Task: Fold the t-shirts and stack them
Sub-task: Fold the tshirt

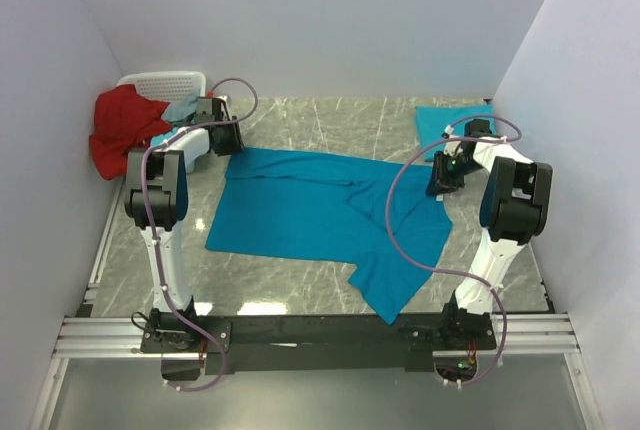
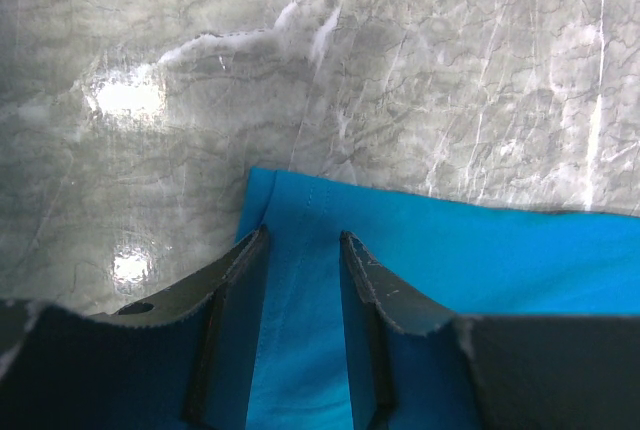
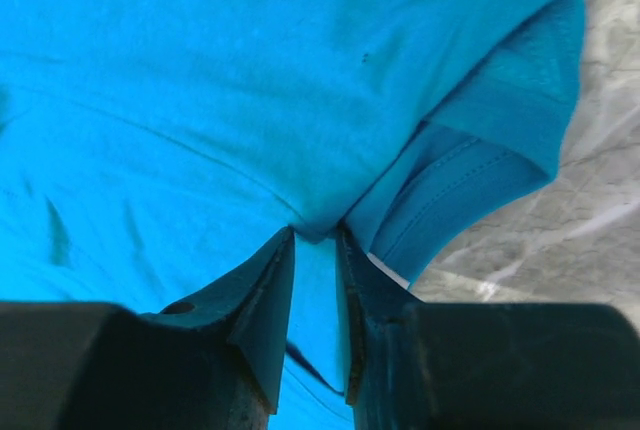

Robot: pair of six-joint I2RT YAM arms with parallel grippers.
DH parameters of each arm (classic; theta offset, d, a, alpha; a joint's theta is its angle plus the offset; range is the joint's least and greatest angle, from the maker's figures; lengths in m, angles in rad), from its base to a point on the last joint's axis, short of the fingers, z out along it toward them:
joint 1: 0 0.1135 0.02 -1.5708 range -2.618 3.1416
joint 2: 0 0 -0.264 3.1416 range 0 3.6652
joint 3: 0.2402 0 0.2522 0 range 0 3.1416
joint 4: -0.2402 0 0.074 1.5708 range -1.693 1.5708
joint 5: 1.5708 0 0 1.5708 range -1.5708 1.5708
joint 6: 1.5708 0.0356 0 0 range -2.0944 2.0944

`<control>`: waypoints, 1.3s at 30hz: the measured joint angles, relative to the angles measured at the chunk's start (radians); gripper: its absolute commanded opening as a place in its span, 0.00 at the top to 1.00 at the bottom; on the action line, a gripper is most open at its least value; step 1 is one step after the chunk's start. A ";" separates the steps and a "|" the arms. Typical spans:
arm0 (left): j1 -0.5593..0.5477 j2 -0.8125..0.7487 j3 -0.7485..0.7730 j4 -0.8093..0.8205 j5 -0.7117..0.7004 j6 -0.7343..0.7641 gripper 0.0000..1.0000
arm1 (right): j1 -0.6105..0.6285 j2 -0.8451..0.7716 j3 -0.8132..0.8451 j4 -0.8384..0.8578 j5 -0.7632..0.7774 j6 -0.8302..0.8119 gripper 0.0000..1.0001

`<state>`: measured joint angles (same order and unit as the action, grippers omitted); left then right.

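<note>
The bench carries the spread t-shirt, which lies between the arms with its long axis running left to right. One part trails toward the near right. A folded t-shirt sits at the far right, nearer the right arm. The left end effector straddles the spread shirt's far-left corner, jaws part open with cloth between them; I cannot tell whether they pinch it. The right end effector, at the shirt's right edge, has its jaws nearly closed on a raised fold. From overhead the wrists hide both sets of fingertips, and the rumpled right half conceals which layer is caught.
</note>
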<state>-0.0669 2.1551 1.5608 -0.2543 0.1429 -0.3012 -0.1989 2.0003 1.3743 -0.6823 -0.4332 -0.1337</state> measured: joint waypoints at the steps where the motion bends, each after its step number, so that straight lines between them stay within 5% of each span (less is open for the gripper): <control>1: 0.000 0.000 0.000 0.000 0.000 0.000 0.60 | 0.000 0.000 0.000 0.004 0.004 0.006 0.72; 10: 0.000 0.001 0.000 0.000 0.000 0.000 0.60 | 0.005 0.000 0.000 0.024 0.023 0.024 1.00; 33: 0.000 0.002 0.000 0.002 0.000 0.000 0.61 | -0.048 -0.053 -0.021 0.021 -0.029 -0.012 1.00; 39: 0.000 0.015 0.019 -0.010 -0.001 0.001 0.68 | -0.048 -0.053 -0.021 0.016 -0.031 -0.018 1.00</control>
<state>-0.0669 2.1704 1.5803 -0.2646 0.1421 -0.3000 -0.2470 1.9476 1.3533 -0.6662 -0.4644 -0.1520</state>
